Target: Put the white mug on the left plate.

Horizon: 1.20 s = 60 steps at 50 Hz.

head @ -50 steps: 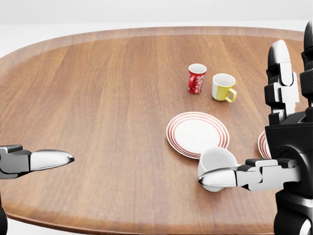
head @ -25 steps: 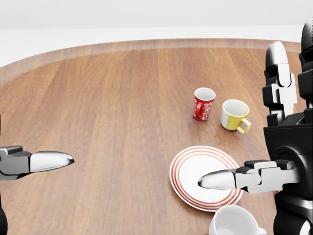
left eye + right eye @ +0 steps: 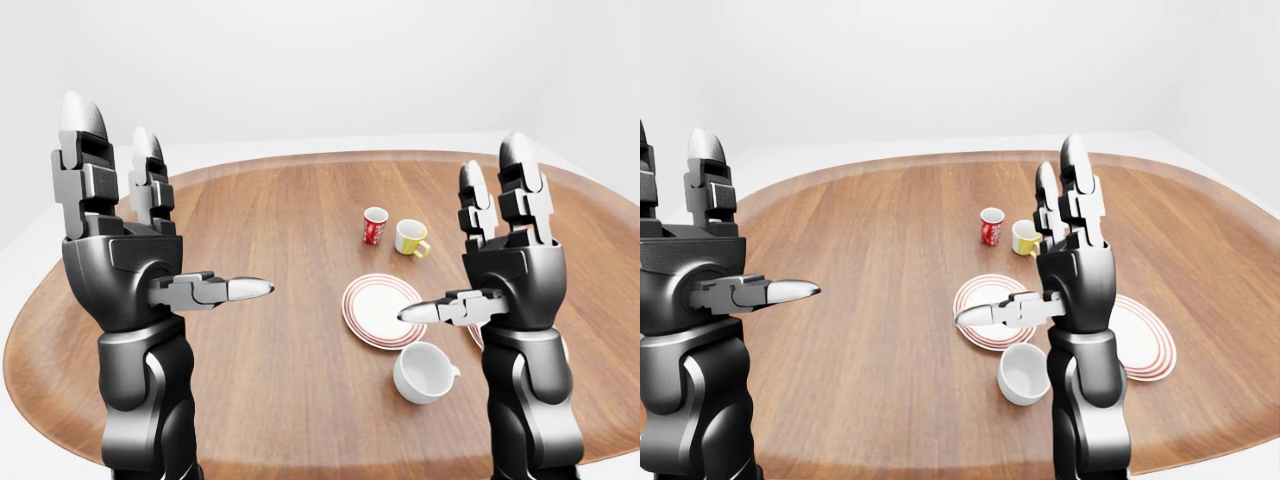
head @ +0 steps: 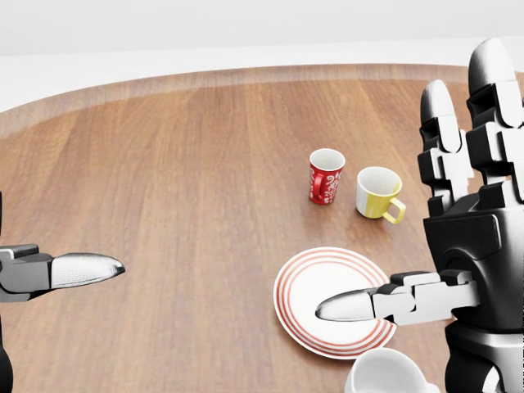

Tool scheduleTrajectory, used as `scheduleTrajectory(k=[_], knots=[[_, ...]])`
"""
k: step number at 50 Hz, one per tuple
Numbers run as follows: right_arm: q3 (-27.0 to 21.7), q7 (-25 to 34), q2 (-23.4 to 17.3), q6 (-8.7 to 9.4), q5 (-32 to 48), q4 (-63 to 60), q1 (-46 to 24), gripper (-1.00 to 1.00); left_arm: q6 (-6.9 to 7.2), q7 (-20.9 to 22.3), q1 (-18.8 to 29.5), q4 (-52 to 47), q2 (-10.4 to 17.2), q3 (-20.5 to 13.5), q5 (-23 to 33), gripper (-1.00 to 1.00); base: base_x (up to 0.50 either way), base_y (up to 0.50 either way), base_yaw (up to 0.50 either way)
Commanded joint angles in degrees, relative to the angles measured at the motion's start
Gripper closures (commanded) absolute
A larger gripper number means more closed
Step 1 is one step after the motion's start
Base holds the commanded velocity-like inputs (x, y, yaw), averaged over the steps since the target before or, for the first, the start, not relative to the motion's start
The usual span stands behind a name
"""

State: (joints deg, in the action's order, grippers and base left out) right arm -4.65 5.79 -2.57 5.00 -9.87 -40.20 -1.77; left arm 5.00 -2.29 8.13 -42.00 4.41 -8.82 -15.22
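Observation:
The white mug stands upright on the wooden table, just below the left red-ringed plate and touching none of my fingers. My right hand is raised above and right of the mug, open, fingers pointing up and thumb out over the plate's edge. Far to the left, my left hand is also raised and open, holding nothing. In the head view only the mug's rim shows at the bottom edge.
A red patterned mug and a yellow mug stand side by side above the left plate. A second red-ringed plate lies to the right, partly behind my right arm. The table's curved edge runs along the bottom.
The camera has moved: mugs and plate slid down the head view, then slightly left. The white mug dropped from beside my right thumb to the bottom edge. My right hand shifted left.

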Motion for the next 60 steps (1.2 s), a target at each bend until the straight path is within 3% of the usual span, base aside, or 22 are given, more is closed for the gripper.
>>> scheduleTrajectory(k=[1,20,27,31,36,60], knots=[[0.80,1.20,0.17,0.00,1.65,0.18,0.39,-1.00,0.00,0.05,0.02,0.10,0.03,-0.09,-0.04,-1.00,0.00,0.00,0.00],[2.12,8.35,-1.49,0.00,9.02,-7.78,4.57,-1.00,0.00,0.27,-0.58,-0.59,-0.13,0.19,0.32,-1.00,0.00,0.00,0.00],[3.59,12.93,-1.40,0.00,13.94,-9.96,10.23,-1.00,0.00,0.15,-0.23,-0.79,-0.02,-0.15,0.02,-1.00,0.00,0.00,0.00],[5.08,16.87,-0.84,0.00,14.06,-12.28,17.77,-1.00,0.00,0.02,-0.04,-0.72,0.01,-0.16,-0.06,-1.00,0.00,0.00,0.00],[5.89,18.81,-0.62,0.00,15.44,-12.25,22.35,-1.00,0.00,-0.01,-0.05,-0.70,0.05,-0.12,-0.02,-1.00,0.00,0.00,0.00],[3.78,26.69,0.74,0.00,21.60,-19.80,21.96,-1.00,0.00,0.11,-0.03,-0.35,0.00,-0.10,0.30,-1.00,0.00,0.00,0.00]])
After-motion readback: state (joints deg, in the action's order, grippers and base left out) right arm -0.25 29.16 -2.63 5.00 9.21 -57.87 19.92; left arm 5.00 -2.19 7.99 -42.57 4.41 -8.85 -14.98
